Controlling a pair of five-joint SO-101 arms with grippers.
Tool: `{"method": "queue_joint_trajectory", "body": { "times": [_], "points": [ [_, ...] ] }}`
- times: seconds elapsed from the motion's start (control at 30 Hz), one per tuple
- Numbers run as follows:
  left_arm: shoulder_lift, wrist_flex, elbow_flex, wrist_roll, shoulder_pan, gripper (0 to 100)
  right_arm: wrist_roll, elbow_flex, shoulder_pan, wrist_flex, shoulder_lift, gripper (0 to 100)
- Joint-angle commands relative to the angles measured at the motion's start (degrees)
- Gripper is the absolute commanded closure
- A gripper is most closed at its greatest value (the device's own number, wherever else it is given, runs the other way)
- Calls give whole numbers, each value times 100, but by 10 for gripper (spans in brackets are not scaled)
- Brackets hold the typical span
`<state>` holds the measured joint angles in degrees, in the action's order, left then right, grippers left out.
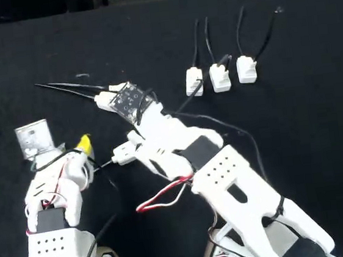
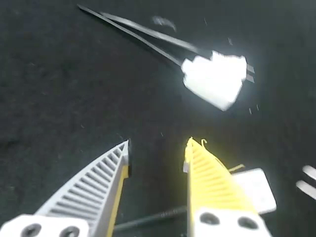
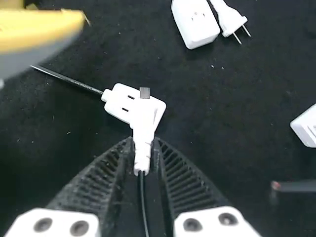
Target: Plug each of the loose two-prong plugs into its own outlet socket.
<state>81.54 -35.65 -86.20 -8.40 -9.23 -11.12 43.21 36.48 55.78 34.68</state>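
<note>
right end effector [image 3: 143,143] pinching plug [image 3: 146,129] | plug above outlet socket [image 3: 121,101] | left end effector [image 2: 158,144] spread above black table [image 2: 59,89]

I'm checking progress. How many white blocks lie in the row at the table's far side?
3, side by side: left block, middle block, right block, each trailing black cords. The right arm may hide others nearby.

no readable text, labels, numbers or signs anywhere
</note>
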Motion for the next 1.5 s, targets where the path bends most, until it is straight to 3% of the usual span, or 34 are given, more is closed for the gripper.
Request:
{"method": "queue_joint_trajectory", "body": {
  "times": [0.0, 0.33, 0.57, 0.83, 1.13, 1.47],
  "points": [
    [-9, 299, 92, -123, -224, 812, -167, -708, -97, 580, 22, 988],
    [-26, -70, 251, 132, -127, 812, -422, -2062, -97, 2576, -1182, 988],
    [-211, -97, 338, 431, -154, 812, -413, -2413, -325, 3059, -1754, 988],
    [-2752, -273, 1912, 431, -101, 812, -905, -2343, -1222, 3613, -1314, 988],
    [-5609, -255, 3776, 396, 673, 812, -1486, -1121, -1908, 3604, -57, 988],
    [-7262, -281, 4884, 404, 1059, 812, -1996, -444, -2497, 3648, 725, 988]
  ]
}}
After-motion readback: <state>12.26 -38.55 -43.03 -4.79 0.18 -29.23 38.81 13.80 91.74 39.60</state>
